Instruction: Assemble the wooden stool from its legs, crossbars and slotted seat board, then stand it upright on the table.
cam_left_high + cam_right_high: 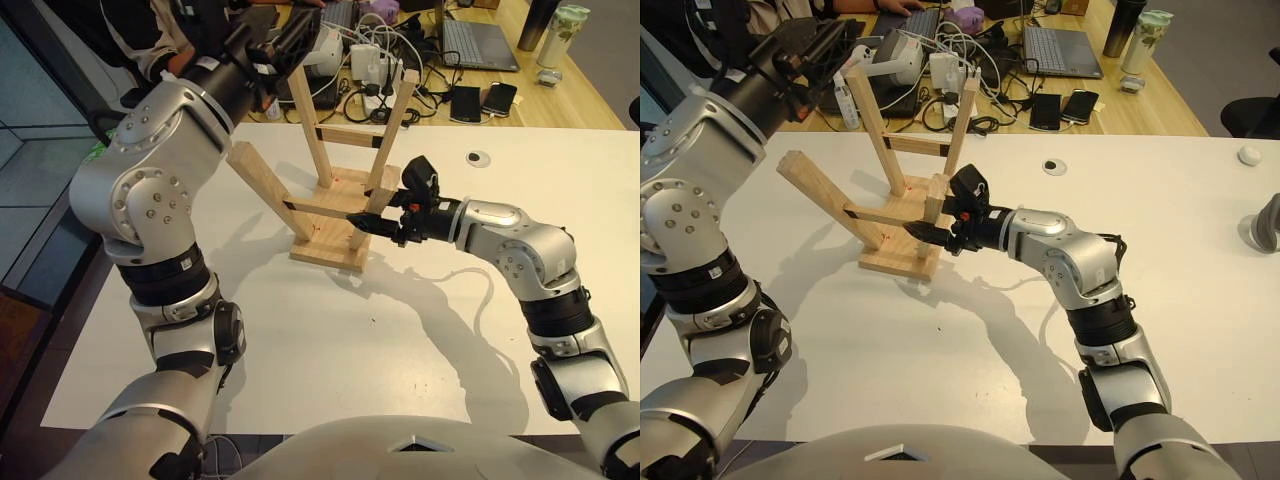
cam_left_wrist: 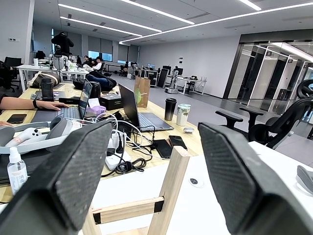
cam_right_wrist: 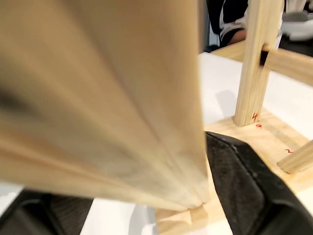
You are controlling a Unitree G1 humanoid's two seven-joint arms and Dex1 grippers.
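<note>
The stool (image 1: 335,200) stands upside down on the white worktop (image 1: 330,340), its slotted seat board (image 1: 330,250) lying flat and its legs pointing up. One leg (image 1: 262,188) leans outward to the left, and dark-ended crossbars (image 1: 348,134) join the others. The right pincer (image 1: 372,222) is part open around a leg (image 3: 122,98) just above the seat board. The left pincer (image 1: 830,48) hangs wide apart at the top of the far left leg (image 1: 310,125), gripping nothing

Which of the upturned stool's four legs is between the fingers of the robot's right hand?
The near leg on the robot's right: the right hand is part open around it just above the seat board.
</note>
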